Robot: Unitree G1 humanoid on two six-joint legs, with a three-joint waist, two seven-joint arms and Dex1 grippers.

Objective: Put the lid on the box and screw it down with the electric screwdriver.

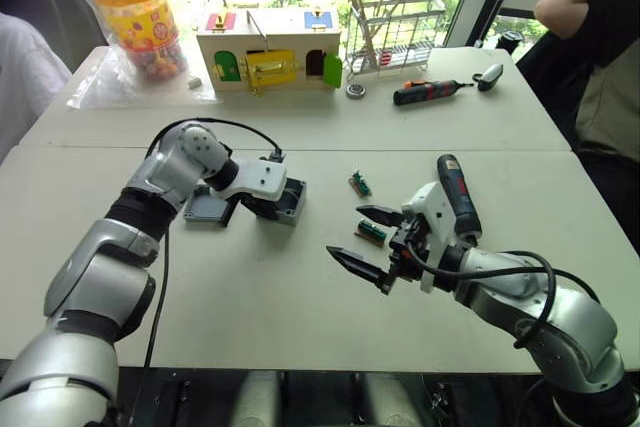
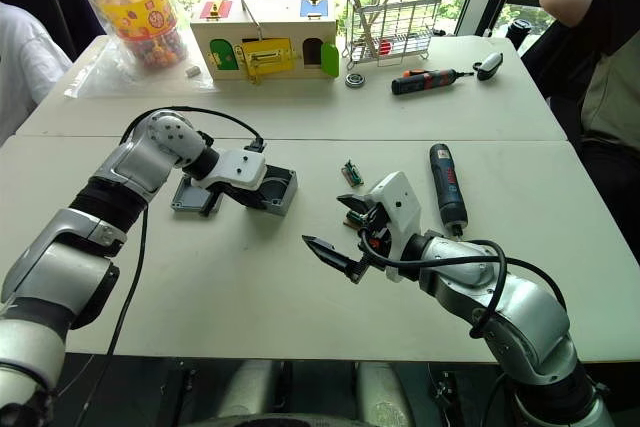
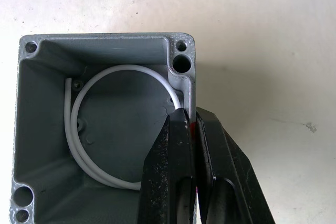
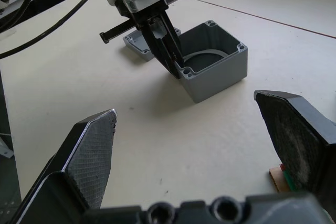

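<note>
The grey box [image 1: 292, 203] sits open side up on the white table, left of centre, with a white cord ring [image 3: 84, 124] coiled inside. My left gripper [image 3: 191, 124] is shut on the box's near wall, one finger inside and one outside. The flat grey lid [image 1: 205, 209] lies on the table just left of the box, partly behind my left wrist. My right gripper [image 1: 345, 230] hovers open and empty right of the box, facing it. The dark electric screwdriver [image 1: 458, 195] lies on the table beside my right wrist.
Two small green circuit boards [image 1: 360, 183] [image 1: 372, 233] lie near my right gripper. At the table's far side stand a wooden toy house [image 1: 268, 49], a wire rack [image 1: 395, 32], a small black-and-red screwdriver [image 1: 430, 92] and a candy jar [image 1: 140, 22]. A person [image 1: 600, 47] sits at the right.
</note>
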